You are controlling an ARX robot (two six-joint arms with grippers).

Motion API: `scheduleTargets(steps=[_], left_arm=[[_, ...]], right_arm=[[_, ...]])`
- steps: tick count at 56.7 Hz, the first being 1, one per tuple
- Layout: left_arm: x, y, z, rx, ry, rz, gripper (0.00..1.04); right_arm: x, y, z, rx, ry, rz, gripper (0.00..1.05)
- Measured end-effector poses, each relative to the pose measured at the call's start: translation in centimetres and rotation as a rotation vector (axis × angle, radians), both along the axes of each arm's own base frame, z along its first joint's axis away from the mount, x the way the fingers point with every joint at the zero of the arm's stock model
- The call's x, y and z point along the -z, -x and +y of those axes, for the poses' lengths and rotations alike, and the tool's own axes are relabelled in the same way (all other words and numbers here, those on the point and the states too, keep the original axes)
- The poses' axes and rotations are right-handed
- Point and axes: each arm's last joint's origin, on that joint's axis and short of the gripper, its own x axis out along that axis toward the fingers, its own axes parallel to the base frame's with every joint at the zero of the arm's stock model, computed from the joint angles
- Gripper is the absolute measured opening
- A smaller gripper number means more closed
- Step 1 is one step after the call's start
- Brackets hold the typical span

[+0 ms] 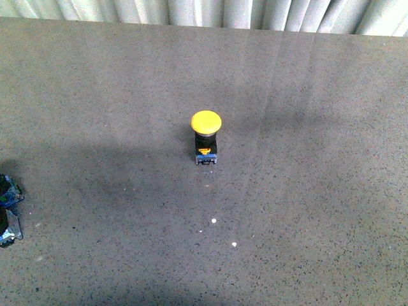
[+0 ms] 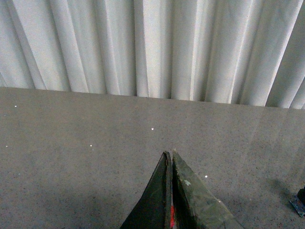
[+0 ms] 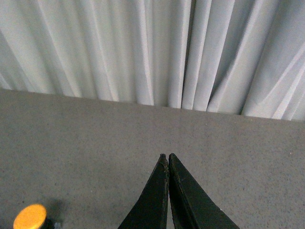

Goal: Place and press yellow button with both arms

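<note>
Standing upright mid-bench, the button sits untouched, left claw and right claw both closed, empty, well apart from it.

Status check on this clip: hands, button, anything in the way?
Left hand shut, empty. Right hand shut, empty. Yellow button upright mid-table, untouched. Dark scrap at the table's left edge, well clear of it.

Front view looks down – wrist views face the curtain.
</note>
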Motion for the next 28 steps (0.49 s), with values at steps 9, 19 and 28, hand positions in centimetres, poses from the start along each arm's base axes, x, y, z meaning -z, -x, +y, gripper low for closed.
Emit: scheduleTargets(steps=[9,19,28], left_arm=[[0.0,0.0,0.0,0.0,0.0,0.0,0.01],[0.0,0.0,0.0,0.0,0.0,0.0,0.01],[0.0,0.0,0.0,0.0,0.0,0.0,0.01]], right_arm=[[0.7,2.1,-1.1,-0.004,0.002,-0.006,0.01],[1.4,4.0,-1.9,-0.001,0.002,-0.002,0.01],[1.8,5.3,-2.9,-0.02,0.001,0.0,0.01]])
